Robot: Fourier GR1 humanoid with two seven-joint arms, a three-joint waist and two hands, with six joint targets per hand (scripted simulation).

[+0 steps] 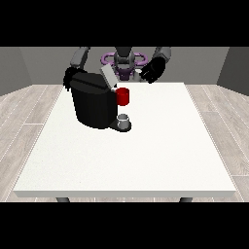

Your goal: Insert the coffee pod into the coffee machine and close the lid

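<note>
Pod (137,74) barely visible, seemingly held by hand at view's right (152,71); other hand (69,77) half hidden, fingers unclear.

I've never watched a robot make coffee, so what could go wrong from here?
The hand at the view's right hovers at the table's far edge, apart from the coffee machine, so the pod might miss the opening under the raised lid. A reaching arm could also bump the small cup below the red part.

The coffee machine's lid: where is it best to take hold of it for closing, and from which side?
Probably at the raised free end of the lid, coming from above. The lid stands tilted up over the black coffee machine, so pushing that end down should fold it shut. The hand at the view's right hovers nearest.
</note>
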